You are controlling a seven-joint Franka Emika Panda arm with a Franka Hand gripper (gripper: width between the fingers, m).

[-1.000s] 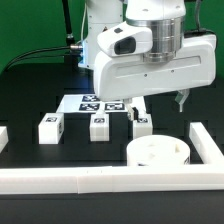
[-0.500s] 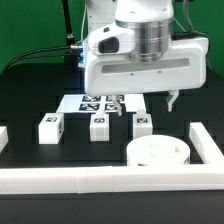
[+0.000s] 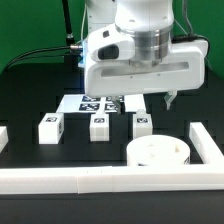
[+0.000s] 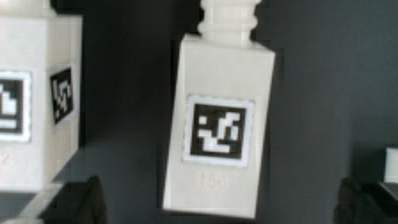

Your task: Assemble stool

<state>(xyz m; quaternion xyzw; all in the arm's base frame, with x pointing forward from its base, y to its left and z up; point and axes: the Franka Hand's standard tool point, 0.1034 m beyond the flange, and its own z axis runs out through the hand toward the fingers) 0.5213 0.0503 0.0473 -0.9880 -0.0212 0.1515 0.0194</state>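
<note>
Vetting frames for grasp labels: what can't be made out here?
Exterior view: marker board partly behind the arm; fingers mostly covered by its white housing.
Wrist view: one leg block whole but blurred, tag pattern still readable; second leg block cut off by the picture edge.

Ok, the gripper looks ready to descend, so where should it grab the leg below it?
Grip the leg across its long flat sides, near mid-length, coming straight down. It lies flat, tag up, with free table either side; the peg end is too narrow. The open gripper likely spans it.
</note>
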